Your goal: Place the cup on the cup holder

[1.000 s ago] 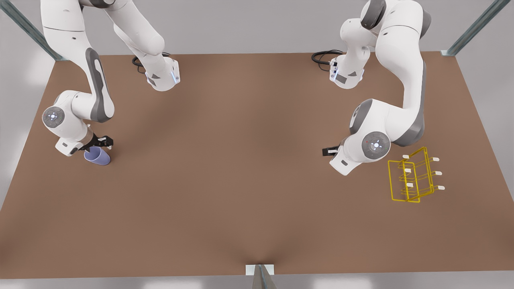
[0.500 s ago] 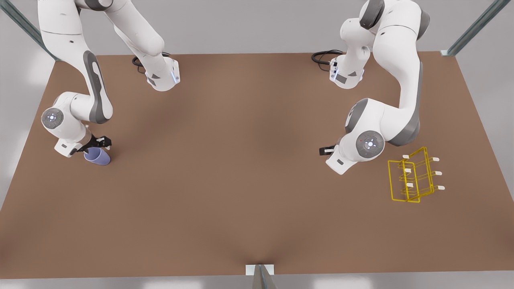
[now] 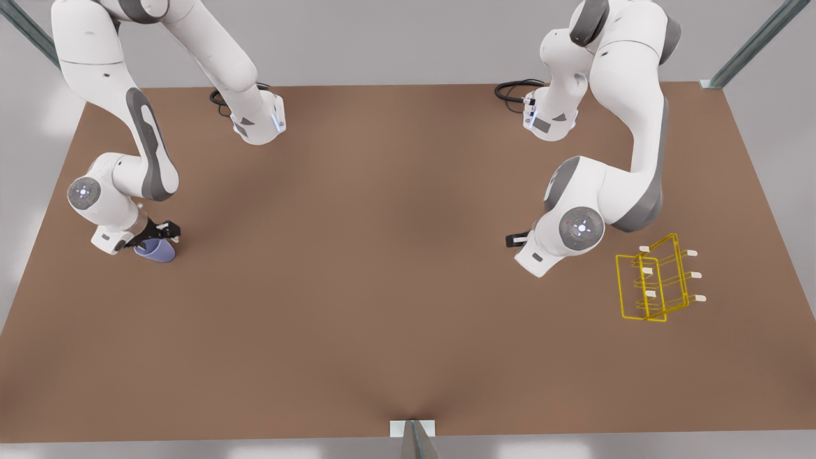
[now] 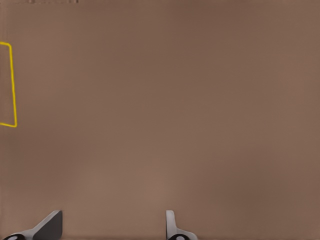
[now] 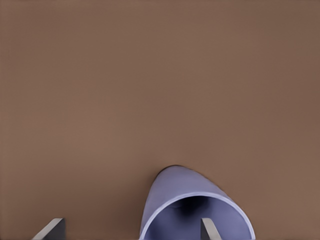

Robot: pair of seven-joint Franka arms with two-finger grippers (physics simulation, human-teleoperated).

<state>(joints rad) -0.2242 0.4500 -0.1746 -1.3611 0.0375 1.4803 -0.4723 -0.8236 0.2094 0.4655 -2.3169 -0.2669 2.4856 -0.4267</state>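
1. The cup (image 3: 156, 253) lies on the brown table (image 3: 382, 287) at the front view's left, well apart from the cup holder (image 3: 653, 284), which stands near the table's edge at the front view's right.
2. The right wrist view shows the cup (image 5: 192, 210) on its side, open mouth toward the camera, pale lavender-blue, plain wall.
3. The right gripper (image 3: 155, 234) is directly at the cup, low over the table. Its fingers are spread: one fingertip (image 5: 207, 229) sits inside the cup's mouth, the other (image 5: 52, 229) outside, clear of the wall. No pinch on the rim is evident.
4. The left gripper (image 3: 517, 240) hangs over bare table near the cup holder, on the side facing the cup. Its fingers (image 4: 50, 226) are spread, with nothing between them.
5. The left wrist view catches one yellow wire edge of the cup holder (image 4: 11, 85) off to the side of the gripper.
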